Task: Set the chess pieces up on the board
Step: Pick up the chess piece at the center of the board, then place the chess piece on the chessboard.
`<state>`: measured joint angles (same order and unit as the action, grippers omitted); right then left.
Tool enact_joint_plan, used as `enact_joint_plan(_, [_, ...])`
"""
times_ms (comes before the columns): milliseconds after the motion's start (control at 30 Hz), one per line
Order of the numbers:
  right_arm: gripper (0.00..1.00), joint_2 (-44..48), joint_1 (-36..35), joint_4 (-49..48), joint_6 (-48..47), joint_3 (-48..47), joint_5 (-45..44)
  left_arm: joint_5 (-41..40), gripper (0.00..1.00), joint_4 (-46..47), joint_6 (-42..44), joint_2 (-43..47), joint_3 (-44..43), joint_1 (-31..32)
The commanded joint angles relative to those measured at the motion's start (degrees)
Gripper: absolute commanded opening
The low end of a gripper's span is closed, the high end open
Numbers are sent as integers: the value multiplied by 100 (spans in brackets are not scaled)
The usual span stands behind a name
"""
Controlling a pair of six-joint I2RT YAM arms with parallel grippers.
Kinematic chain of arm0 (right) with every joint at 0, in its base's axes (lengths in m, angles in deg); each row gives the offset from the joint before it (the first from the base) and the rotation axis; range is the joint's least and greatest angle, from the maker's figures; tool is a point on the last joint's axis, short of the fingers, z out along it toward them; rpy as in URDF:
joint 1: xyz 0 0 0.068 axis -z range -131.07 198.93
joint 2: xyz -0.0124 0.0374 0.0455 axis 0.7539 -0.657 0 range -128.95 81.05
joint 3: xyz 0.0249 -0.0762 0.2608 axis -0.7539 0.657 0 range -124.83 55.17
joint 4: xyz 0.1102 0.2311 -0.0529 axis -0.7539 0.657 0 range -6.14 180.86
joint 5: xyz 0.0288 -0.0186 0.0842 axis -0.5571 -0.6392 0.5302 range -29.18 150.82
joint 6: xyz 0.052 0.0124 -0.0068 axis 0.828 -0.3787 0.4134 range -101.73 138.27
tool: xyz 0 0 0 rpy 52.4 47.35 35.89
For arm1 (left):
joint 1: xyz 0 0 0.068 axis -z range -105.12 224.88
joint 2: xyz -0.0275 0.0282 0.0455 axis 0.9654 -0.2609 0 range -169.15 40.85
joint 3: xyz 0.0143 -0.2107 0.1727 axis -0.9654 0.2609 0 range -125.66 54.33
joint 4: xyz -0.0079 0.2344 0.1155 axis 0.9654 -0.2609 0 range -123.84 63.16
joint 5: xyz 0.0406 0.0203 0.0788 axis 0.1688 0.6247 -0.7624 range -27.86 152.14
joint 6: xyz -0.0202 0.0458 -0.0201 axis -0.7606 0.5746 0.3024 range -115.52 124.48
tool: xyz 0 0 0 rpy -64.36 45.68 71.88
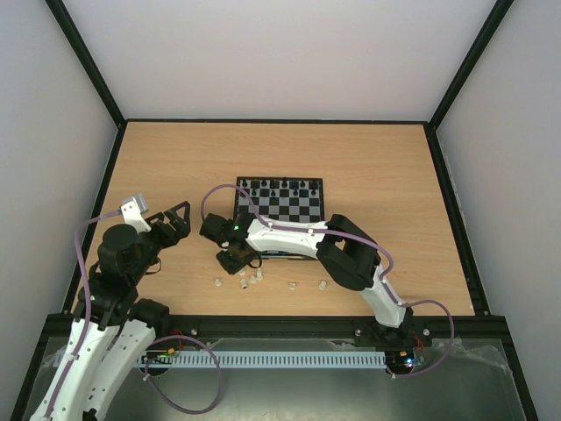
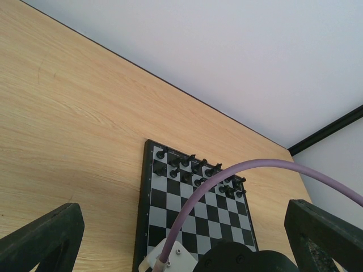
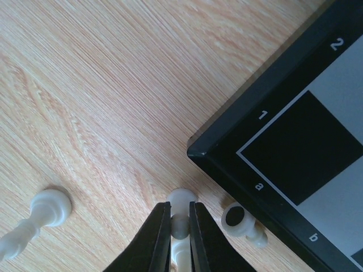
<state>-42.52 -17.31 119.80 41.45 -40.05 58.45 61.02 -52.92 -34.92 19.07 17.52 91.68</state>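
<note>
Two arms work over a wooden table (image 1: pixel 386 175). A small checkered chessboard (image 1: pixel 298 208) sits mid-table, with black pieces (image 1: pixel 280 186) standing in its two far rows.

Cream-white chess pieces (image 1: pixel 250 279) lie loose on the wood in front of the board's near edge. Most are clustered off its near-left corner, and two lie further right, apart from the cluster.

The right arm reaches leftward across the near edge of the board. The right gripper (image 3: pixel 179 207) is low at that near-left corner, its fingers pinched tight on one white piece (image 3: pixel 181 197). The piece's rounded end pokes out past the fingertips. It sits just off the corner marked 1 and a, not touching the border. I cannot tell whether it rests on the wood or is lifted.

A second white piece (image 3: pixel 241 220) lies on its side just beside the border near the a, its hollow base facing up. A third white piece (image 3: pixel 39 214) stands upright well to the left.

The left gripper (image 1: pixel 178 219) hangs left of the board, well apart from the pieces. Its jaws are spread wide and grasp nothing. A purple cable (image 2: pixel 227 174) arcs across its wrist view.
</note>
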Motion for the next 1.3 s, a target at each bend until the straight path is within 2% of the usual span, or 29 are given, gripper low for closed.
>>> enact_joint_plan(0, [8,-77,-56,305,-18,-156,-27,-19,100,33,46,-2,-65,-28])
enact_joint_plan(367, [4,452,-5,376,-33,-212,-337,-28,99,33,43,5,-65,-28])
enact_joint_plan(633, [4,1128,657,524,-136,144,-635,-7,99,60,35,-23,-44,-32])
enact_joint_plan(867, [5,1047,1093,595,-238,332,-764,40,99,140,33,-92,10,-30])
enact_joint_plan(1267, [5,659,1220,438,-303,423,-576,60,99,233,24,-199,79,-27])
